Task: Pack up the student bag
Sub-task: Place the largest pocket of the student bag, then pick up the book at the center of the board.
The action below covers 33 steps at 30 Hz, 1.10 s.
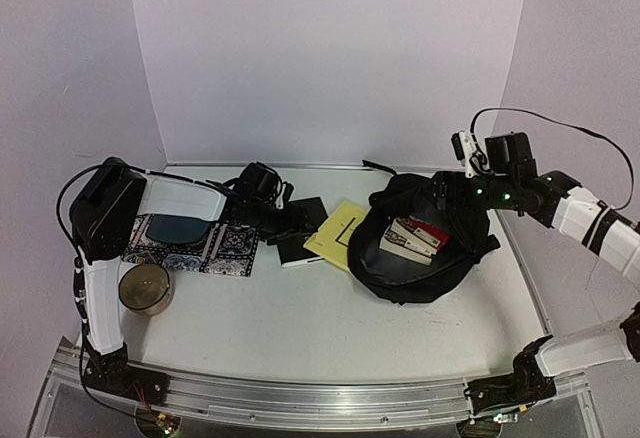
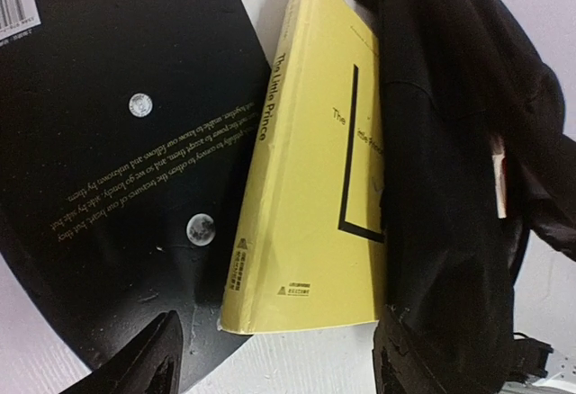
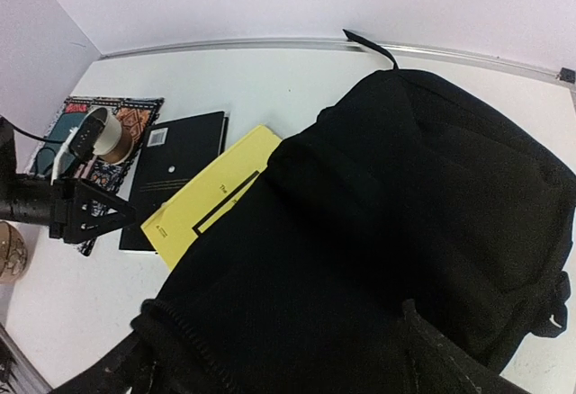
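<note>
The student bag (image 1: 425, 248) is a soft black backpack lying right of centre, its mouth open, with books (image 1: 415, 238) showing inside. A yellow book (image 1: 335, 233) lies flat at its left side, one corner tucked under the bag's fabric (image 2: 450, 187). A flat black book (image 2: 117, 142) lies left of the yellow book (image 2: 306, 205). My left gripper (image 2: 279, 367) is open, low over the table just short of the yellow book's near edge, holding nothing. My right gripper (image 3: 279, 367) is open over the bag's (image 3: 387, 232) back edge, its fingers spread wide above the fabric.
A patterned mat (image 1: 190, 243) with a blue oval on it lies at the left, and a round gold tin (image 1: 145, 288) sits nearer to me. White walls close the table's back and sides. A bag strap (image 3: 369, 43) reaches to the back rail.
</note>
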### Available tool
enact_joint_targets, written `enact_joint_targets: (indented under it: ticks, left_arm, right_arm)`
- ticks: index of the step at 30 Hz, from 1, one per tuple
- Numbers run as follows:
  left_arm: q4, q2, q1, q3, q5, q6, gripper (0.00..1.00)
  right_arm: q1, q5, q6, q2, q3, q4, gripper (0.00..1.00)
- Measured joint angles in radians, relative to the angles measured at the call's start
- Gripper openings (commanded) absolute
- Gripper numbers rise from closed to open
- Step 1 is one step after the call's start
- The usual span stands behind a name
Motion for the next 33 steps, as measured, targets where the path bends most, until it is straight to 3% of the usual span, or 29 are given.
enact_joint_targets:
  ticks: [13, 23, 27, 33]
  left_arm:
    - [0.217, 0.063, 0.033, -0.084, 0.156, -0.191, 0.67]
    - [0.36, 0.126, 0.04, -0.084, 0.254, -0.29, 0.55]
    - [0.422, 0.156, 0.044, -0.084, 0.283, -0.338, 0.43]
    - [0.506, 0.192, 0.047, -0.102, 0.303, -0.401, 0.05]
  right_arm:
    - [0.0, -0.056, 0.015, -0.072, -0.079, 0.087, 0.96]
    - [0.0, -0.072, 0.029, -0.076, -0.1, 0.125, 0.96]
    - [0.0, -0.077, 0.035, -0.076, -0.1, 0.132, 0.97]
    - [0.0, -0.095, 0.044, -0.077, -0.103, 0.144, 0.97]
